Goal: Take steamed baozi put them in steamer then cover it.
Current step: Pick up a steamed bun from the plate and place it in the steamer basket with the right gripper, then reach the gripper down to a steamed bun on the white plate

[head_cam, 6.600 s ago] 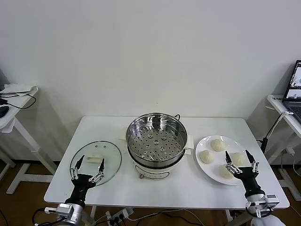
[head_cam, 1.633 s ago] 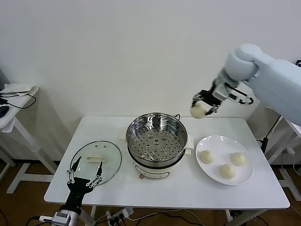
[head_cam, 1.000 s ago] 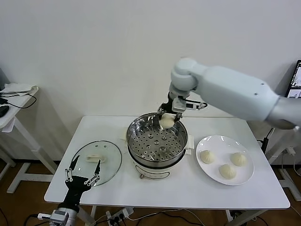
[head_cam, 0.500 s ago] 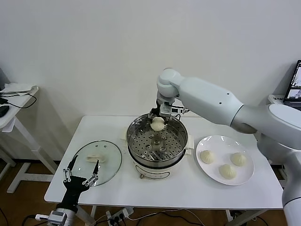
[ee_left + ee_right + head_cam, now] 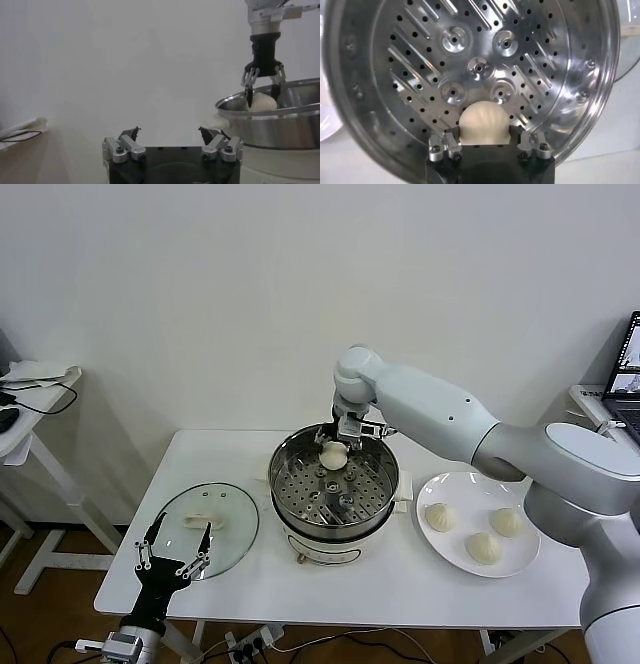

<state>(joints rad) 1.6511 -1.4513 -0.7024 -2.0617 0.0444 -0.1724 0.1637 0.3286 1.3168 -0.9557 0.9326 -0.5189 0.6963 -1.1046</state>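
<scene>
We count four steamed baozi in all. One baozi (image 5: 333,454) sits between the jaws of the right gripper (image 5: 339,446), low inside the steamer (image 5: 334,480) at its far side, just over the perforated tray (image 5: 485,65). The right wrist view shows the same pale bun (image 5: 484,123) framed by the two fingers (image 5: 441,147), which flank it closely; whether they grip it or have begun to slacken we cannot tell. In the left wrist view the bun (image 5: 262,102) peeks above the steel rim with the dark fingertips on either side of it.

The other three baozi (image 5: 441,517) lie on the one white plate (image 5: 522,560) to the right of the steamer, well apart from each other. There is one steamer, a shiny steel pot on a white base, standing at the middle of the white worktop (image 5: 390,584). Its tray holds nothing but the bun under the gripper.

The single cover (image 5: 204,529), clear glass with a white oblong handle, lies flat on the worktop left of the steamer. The left gripper (image 5: 172,556) hovers at the near edge of the cover, its jaws spread wide and holding nothing.

We can read no brand, label or writing on any of these things.

A laptop (image 5: 626,374) shows at the far right edge, on a side table.
</scene>
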